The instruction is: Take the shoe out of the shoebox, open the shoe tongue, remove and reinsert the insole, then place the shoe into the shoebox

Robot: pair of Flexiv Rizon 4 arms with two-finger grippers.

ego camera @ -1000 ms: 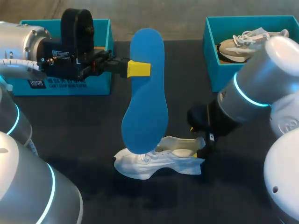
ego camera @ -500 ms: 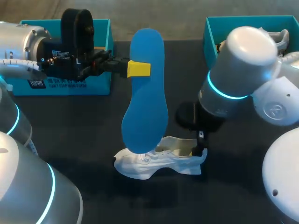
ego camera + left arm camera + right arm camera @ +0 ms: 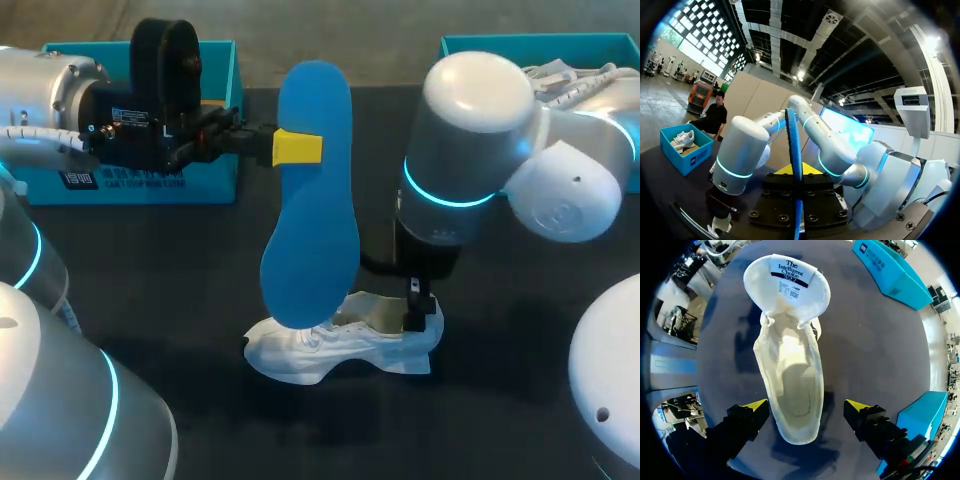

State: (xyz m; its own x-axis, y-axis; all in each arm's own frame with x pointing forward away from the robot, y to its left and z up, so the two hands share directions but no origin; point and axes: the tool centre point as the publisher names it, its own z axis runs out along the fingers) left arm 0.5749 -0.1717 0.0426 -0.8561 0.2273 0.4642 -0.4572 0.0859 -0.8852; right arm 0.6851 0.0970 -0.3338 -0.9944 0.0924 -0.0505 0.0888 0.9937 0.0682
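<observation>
while the left gripper clamps the blue insole upright over the white shoe on the table, the right gripper straddles its heel, jaws wide, where an off-centre closure could twist it.

The shoe is white and lies on its sole on the dark table, toe towards the left. Its tongue is folded back, so the cream inside is open to see. The insole is blue; it stands upright in the air above the toe, clamped near its upper end by the left gripper. Two teal shoeboxes stand at the far edge, one left, one right.
</observation>
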